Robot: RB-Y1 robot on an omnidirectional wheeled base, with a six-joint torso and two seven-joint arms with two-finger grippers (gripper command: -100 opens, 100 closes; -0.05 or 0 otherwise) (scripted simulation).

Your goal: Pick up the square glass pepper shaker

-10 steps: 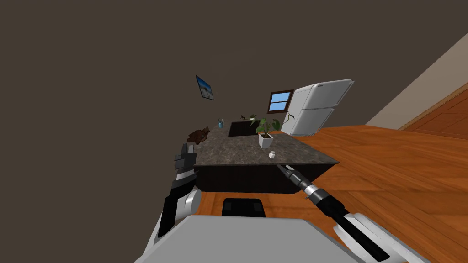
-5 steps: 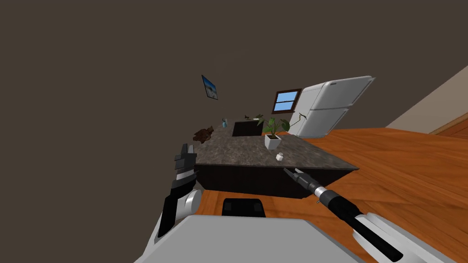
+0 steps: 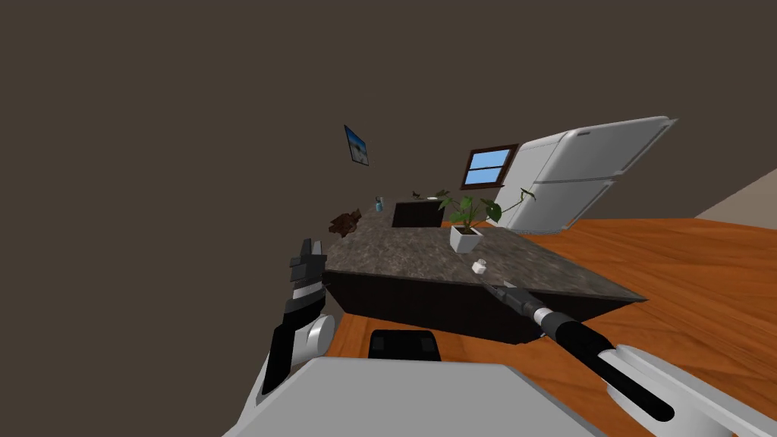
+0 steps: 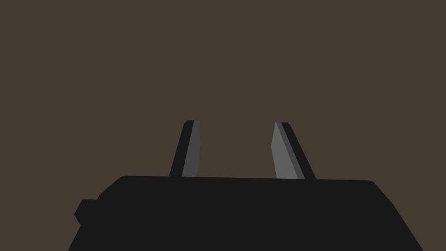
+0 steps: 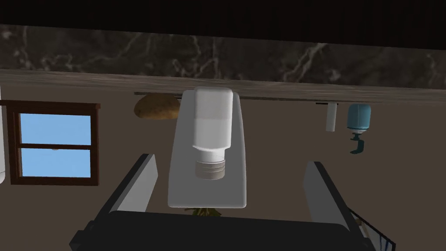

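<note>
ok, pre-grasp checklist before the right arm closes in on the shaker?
1. Right gripper open: ok, fingers wide apart.
2. Small white square shaker with ridged cap lined up between them: ok, roughly centred.
3. Shaker upright on dark marbled counter: ok.
4. Fingers alongside shaker: not ok, gripper seems short of it.
5. Gap to white plant pot behind shaker: cannot tell.
6. Left gripper out of the way: ok, open, beside counter's corner.

Dim, flat light throughout, the blue window (image 3: 486,167) brightest; the head view is rolled and splays at its corners.
</note>
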